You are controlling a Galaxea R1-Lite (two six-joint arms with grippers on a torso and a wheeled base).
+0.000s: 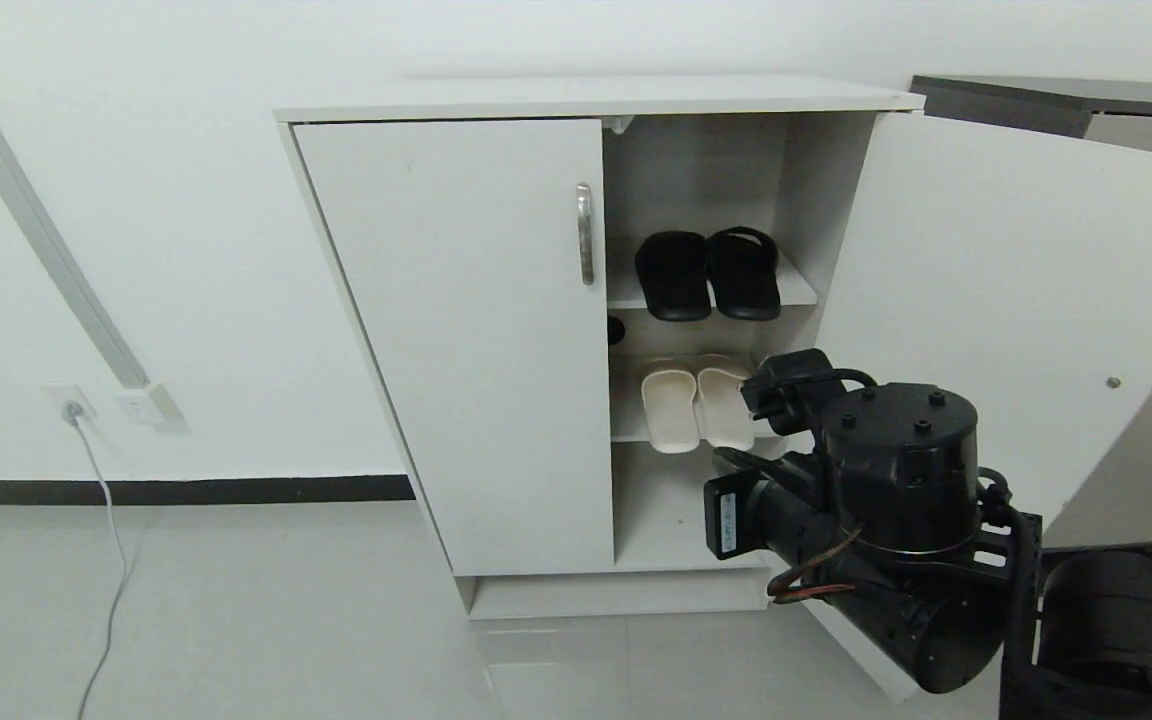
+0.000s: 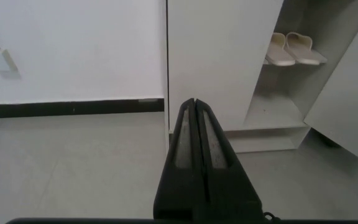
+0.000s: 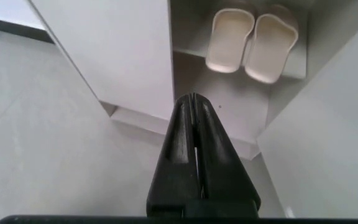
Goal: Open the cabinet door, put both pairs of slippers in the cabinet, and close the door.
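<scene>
Both pairs are inside the cabinet [image 1: 586, 98]. The black slippers [image 1: 706, 275] lie side by side on the upper shelf, and the cream slippers [image 1: 696, 405] lie side by side on the shelf below, heels at its front edge. Paired up like that, each set takes little room on its shelf, and I judge that neither sticks out far enough to catch the door.

The right door [image 1: 1016, 300] is swung wide open toward my right. The left door [image 1: 456, 340] is shut, with its handle [image 1: 585, 233] along the inner edge.

My right gripper [image 3: 193, 99] is pressed together and holds nothing. It points down at the bottom compartment, just in front of the opening and below the cream pair. My left gripper [image 2: 194, 102] is also pressed together and empty, hanging over the floor [image 2: 73, 168] on the shut-door side, well apart from the work.

The loading looks done, so closing the door is what remains. Fingers pressed together make a blunt tip that suits pushing the panel. My right arm sits between the opening and the open door, so it must clear the door's swing first.
</scene>
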